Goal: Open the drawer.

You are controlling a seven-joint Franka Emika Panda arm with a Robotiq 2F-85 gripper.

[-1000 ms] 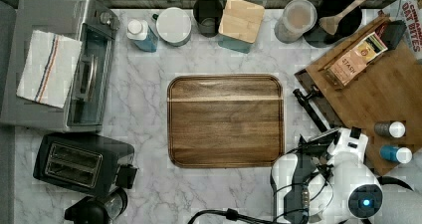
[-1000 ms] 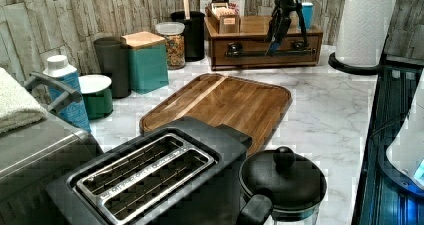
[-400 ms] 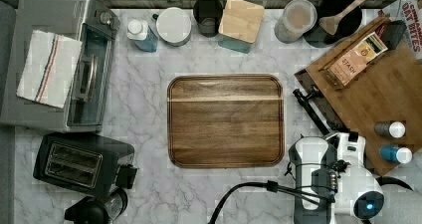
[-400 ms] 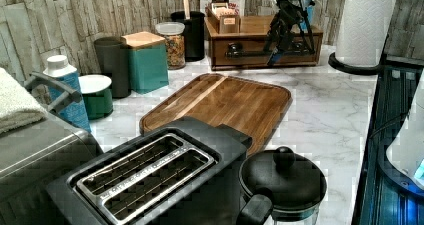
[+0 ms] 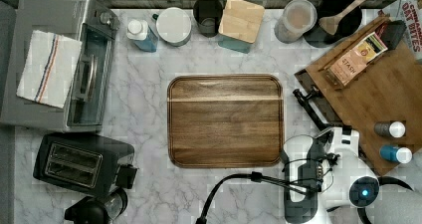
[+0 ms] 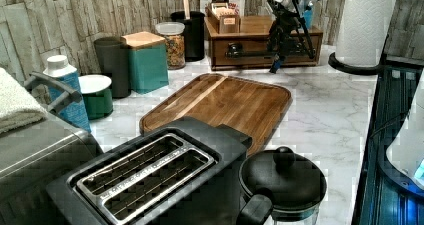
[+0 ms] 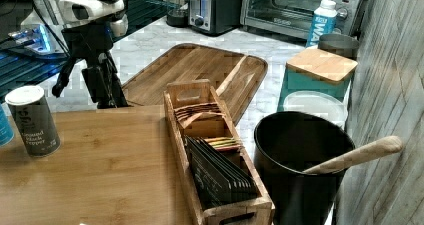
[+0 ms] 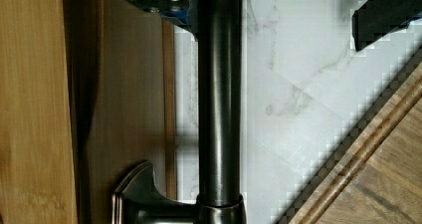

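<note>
Dark-brown wooden drawer (image 6: 260, 52); round black bar handle (image 8: 219, 109).

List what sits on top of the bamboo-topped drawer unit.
On the unit: a wooden tea box, a pepper shaker and a blue bottle. The drawer's inside is hidden.

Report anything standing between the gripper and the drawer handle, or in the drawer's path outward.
Nothing visible stands between them: the gripper is at the drawer handle. Bare marble lies before the drawer front; the cutting board lies farther out.
</note>
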